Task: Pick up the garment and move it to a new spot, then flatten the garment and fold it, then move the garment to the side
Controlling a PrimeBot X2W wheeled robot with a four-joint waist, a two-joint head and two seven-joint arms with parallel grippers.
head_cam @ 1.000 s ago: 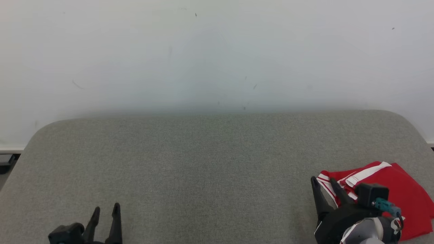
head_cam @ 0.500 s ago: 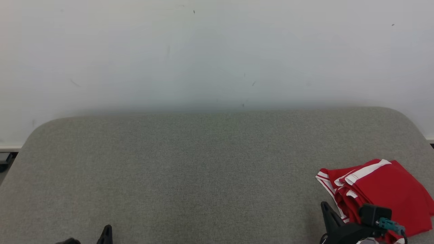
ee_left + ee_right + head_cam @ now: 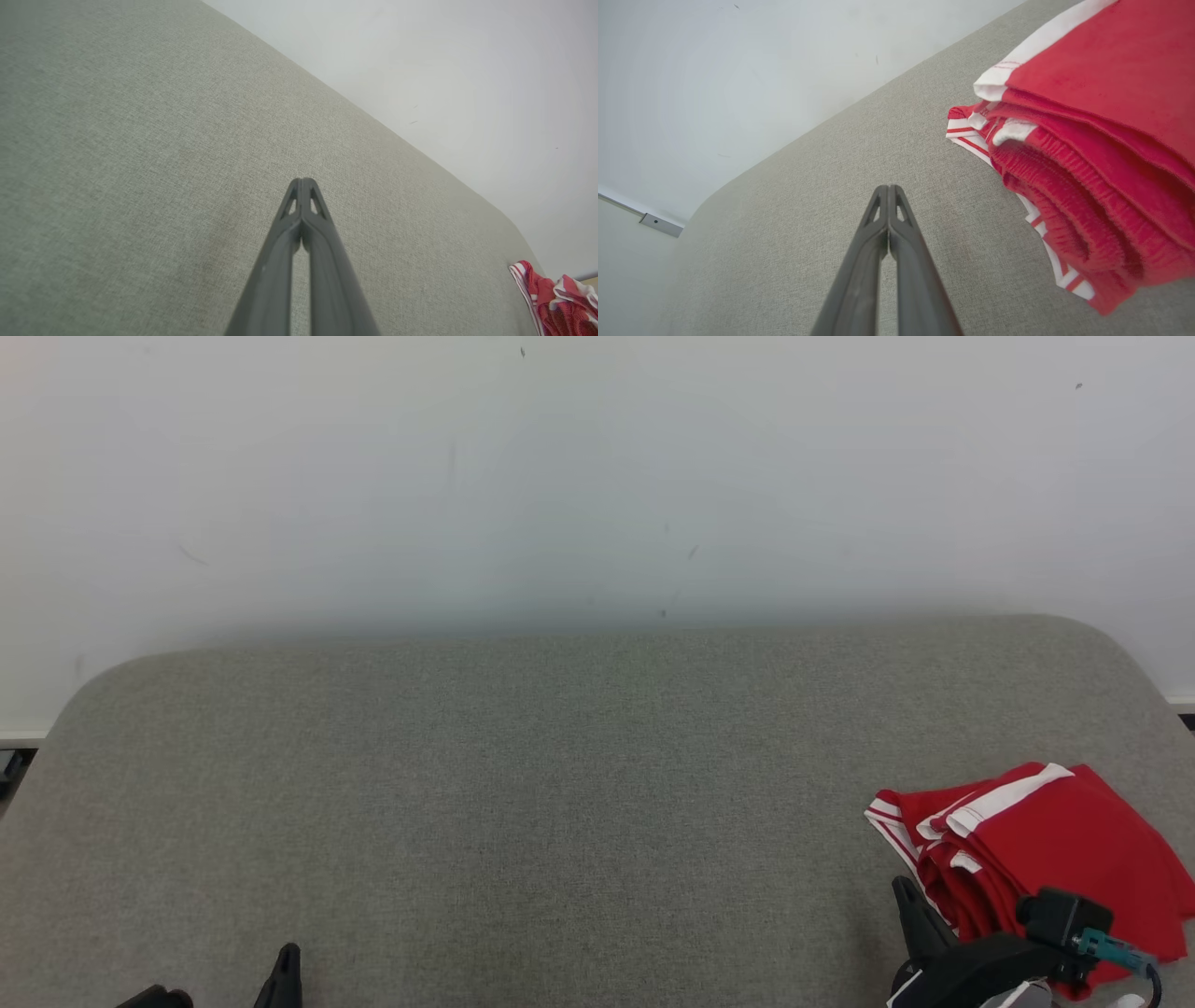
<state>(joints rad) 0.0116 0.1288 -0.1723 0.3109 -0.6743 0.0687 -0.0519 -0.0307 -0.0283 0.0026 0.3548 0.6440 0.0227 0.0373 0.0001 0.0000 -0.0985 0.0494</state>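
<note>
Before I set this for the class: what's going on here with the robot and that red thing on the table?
A two-armed robot is handling a red garment with white stripes. The garment lies folded near the right edge of the grey padded table. The right gripper sits just beside it, and the left gripper is far off to the left. Both have their jaws shut on nothing. The folding and setting aside look done.

Red garment (image 3: 1055, 845) showing matt knit cloth, ribbed along its folds, grey surface (image 3: 560, 784) under the garment looking coarsely woven and matt, wall (image 3: 560, 476) beyond the garment appearing smooth, right gripper (image 3: 888, 189) beside the garment showing matt dark plastic
</note>
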